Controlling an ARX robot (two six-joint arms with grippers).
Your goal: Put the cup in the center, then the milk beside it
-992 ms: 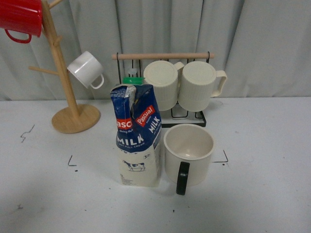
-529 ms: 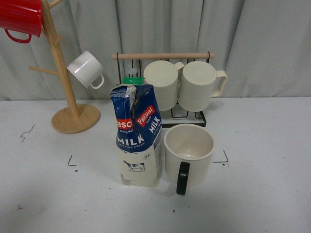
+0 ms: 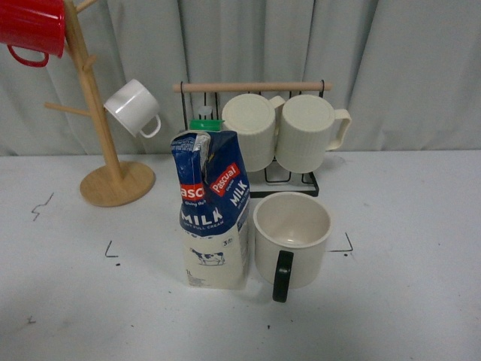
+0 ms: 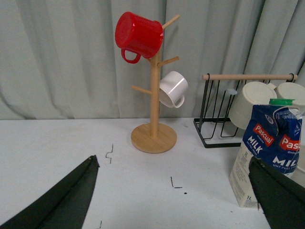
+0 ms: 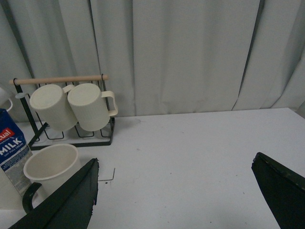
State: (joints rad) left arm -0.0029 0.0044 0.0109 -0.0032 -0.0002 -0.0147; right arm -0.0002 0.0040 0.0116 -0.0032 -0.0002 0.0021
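Upright, "Pascual" "MILK" carton (image 3: 214, 210) touching cup (image 3: 292, 237); left pincer (image 4: 174, 200) and right pincer (image 5: 176, 195) both spread wide.

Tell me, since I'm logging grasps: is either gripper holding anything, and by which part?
Nothing is held. Both grippers are open and empty; the cup and milk carton stand free.

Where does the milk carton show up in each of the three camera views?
Front view: milk carton upright at centre, with the black-handled mug next to it.
Left wrist view: carton at the right edge.
Right wrist view: only part of it shows at the left edge.
Shared landmark: the wire mug rack behind the carton.
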